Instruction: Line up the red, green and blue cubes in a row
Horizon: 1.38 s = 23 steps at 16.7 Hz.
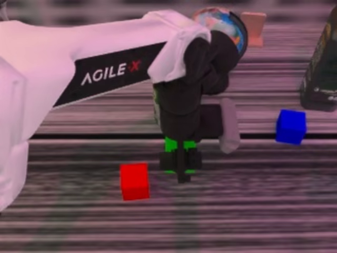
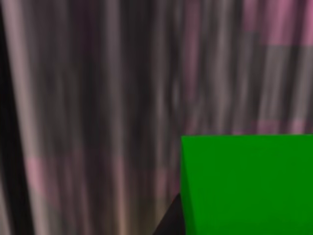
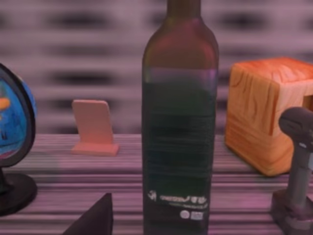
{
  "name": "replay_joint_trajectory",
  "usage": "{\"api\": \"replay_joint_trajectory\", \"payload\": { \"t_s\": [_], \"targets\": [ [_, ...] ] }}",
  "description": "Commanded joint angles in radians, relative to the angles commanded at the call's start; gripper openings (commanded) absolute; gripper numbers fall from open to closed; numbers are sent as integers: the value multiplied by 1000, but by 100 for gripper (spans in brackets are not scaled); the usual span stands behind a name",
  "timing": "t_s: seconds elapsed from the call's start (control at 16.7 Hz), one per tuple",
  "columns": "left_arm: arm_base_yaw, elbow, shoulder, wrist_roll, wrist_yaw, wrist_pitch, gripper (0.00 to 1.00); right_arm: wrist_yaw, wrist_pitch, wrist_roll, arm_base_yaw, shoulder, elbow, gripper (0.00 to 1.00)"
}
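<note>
Left tool (image 1: 182,159) clamps green cube (image 1: 170,143) (edges table-square) beside red cube (image 1: 134,181).

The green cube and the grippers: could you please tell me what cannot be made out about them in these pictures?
- Green cube: top view, mostly covered by the left gripper; left wrist view, cut off by the edge.
- Whether the cube rests on the table: cannot be told.
- Right gripper: absent from the top view; in the right wrist view, the dark bottle fills the centre.

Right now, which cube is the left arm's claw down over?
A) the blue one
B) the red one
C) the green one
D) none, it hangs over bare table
C: in the top view the left claw straddles the green cube, while the red cube and the blue cube sit apart.
</note>
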Motion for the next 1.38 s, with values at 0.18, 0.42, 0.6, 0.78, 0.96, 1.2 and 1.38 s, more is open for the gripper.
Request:
{"api": "replay_joint_trajectory", "payload": {
  "t_s": [0.18,0.42,0.6,0.78,0.96,1.2,1.38],
  "targets": [
    [-2,-47,23,1,1,70,0,0,0,0,0,0,0,100],
    [-4,-134,70,0,2,210,0,0,0,0,0,0,0,100],
    [-5,-149,80,1,1,232,0,0,0,0,0,0,0,100],
    [-5,-149,80,1,1,232,8,0,0,0,0,0,0,100],
    [-5,-149,80,1,1,232,30,0,0,0,0,0,0,100],
    [-5,-149,80,1,1,232,60,0,0,0,0,0,0,100],
    [-5,-149,80,1,1,232,83,0,0,0,0,0,0,100]
  ]
}}
